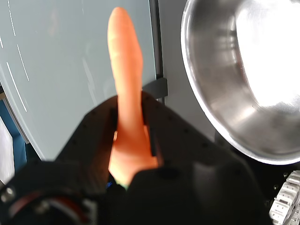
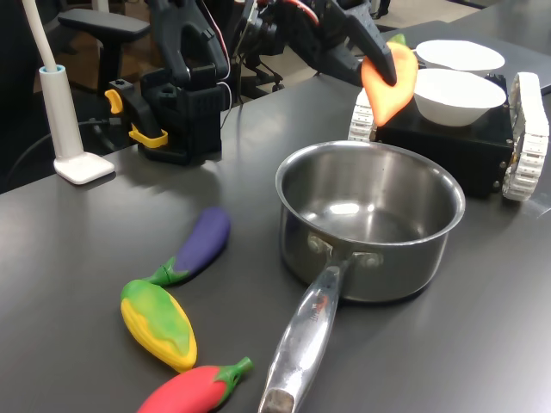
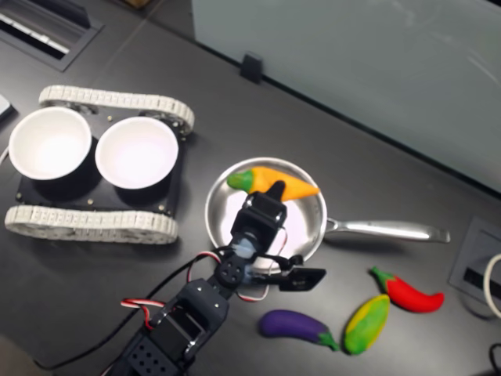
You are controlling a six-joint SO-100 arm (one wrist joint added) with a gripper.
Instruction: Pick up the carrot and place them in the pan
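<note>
My black pincer [image 1: 133,140] clamps the smooth, tapered orange carrot [image 1: 125,79] near its green-capped thick end, holding it in the air above the round, shiny steel pan [image 2: 370,219].

You are working in an office-style robotics lab: a dark tabletop [image 2: 103,258] with a cable hatch [image 3: 48,31], an office chair [image 2: 103,26] behind it, a glass partition [image 3: 352,70], and a small tracked robot [image 3: 94,168] carrying two white bowls [image 3: 90,147].
</note>
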